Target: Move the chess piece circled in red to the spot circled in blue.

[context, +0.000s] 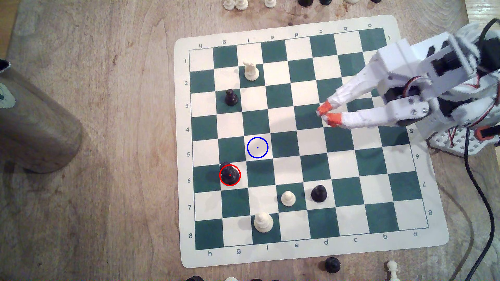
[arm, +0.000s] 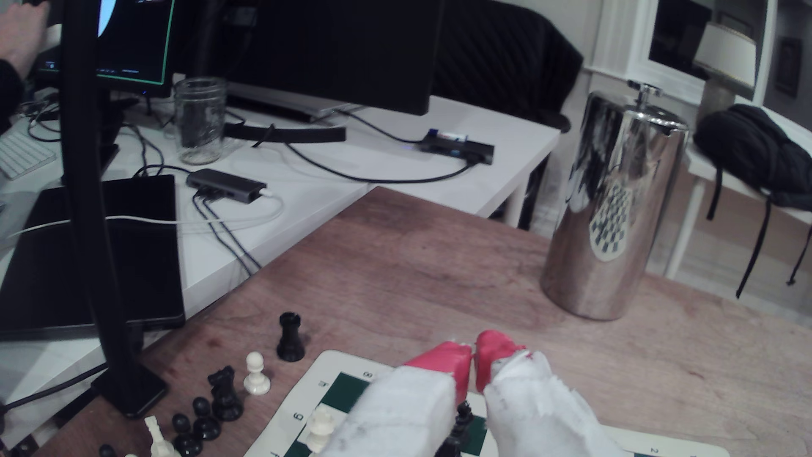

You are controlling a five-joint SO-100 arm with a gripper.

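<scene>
The tall black chess piece stands upright inside the red ring, on a cream square near the board's left side in the exterior view. The blue-ringed cream spot is bare, one square diagonally up and to the right of it. My gripper hovers over the board's upper right part, far from both, shut with its orange fingertips nearly touching and nothing held. In the wrist view the gripper shows red tips pressed close. A black piece peeks between the white fingers; I cannot tell which one it is.
On the chessboard stand a black pawn, a squat black piece and three white pieces. A shiny metal cylinder stands left of the board. Spare pieces lie off the board's edges.
</scene>
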